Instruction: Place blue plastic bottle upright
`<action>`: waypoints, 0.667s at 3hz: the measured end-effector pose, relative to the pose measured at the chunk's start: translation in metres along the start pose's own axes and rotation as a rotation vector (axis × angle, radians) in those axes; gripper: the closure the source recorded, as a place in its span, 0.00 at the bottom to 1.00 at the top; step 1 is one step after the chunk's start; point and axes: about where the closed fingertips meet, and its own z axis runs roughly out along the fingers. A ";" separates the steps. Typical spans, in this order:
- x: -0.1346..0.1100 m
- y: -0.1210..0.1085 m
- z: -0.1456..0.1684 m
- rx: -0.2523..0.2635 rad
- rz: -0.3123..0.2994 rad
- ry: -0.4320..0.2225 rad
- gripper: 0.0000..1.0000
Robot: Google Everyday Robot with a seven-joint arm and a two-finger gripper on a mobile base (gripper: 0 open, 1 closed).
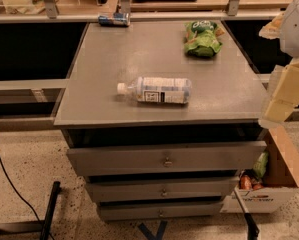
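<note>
One pincer (288,89) hangs at the right edge, beside the tabletop (104,54); it is wide open. Locate the blue plastic bottle (161,90) lying on its side mid-tabletop, cap (121,88) pointing left.

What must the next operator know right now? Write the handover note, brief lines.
The claw is at the right edge of the view, beside the cabinet's right side, well apart from the bottle.
The blue plastic bottle lies on its side near the front middle of the cabinet top, cap pointing left.
The green snack bag is back right and the small blue can is at the back left edge, both apart from the bottle.
Done: nothing, bottle not grasped.
Left: reach in, grasp the bottle, stand it on its base, release.
</note>
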 end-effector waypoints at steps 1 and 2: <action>-0.028 0.005 0.006 -0.021 -0.073 0.043 0.00; -0.068 0.008 0.021 -0.068 -0.150 0.070 0.00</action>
